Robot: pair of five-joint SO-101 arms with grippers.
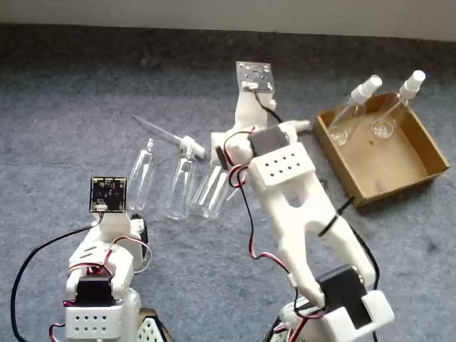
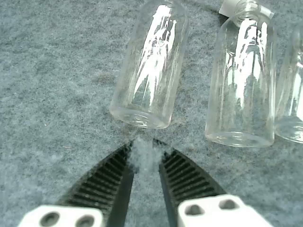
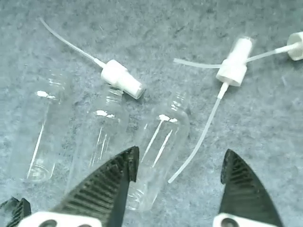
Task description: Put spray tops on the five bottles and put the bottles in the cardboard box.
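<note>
Grey carpeted table point(image 1: 71, 85): two capped bottles point(image 1: 354, 107) in the cardboard box point(image 1: 336, 162), three uncapped bottles point(image 1: 178, 187) lying beside it, right pincer point(image 3: 182, 153) wide open and empty above a loose spray top point(image 3: 232, 66), left pincer point(image 2: 144, 143) slightly open, empty; capping likely next, needing a grasp on that top.

Three clear, capless bottles point(image 1: 179, 187) lie side by side, necks toward 12 o'clock, a loose white spray top point(image 1: 188, 145) at the middle neck with its tube aimed at 10 o'clock, and at their 3 o'clock the open cardboard box point(image 1: 390, 165) holds two capped bottles point(image 1: 349, 117) leaning on its far wall.
</note>
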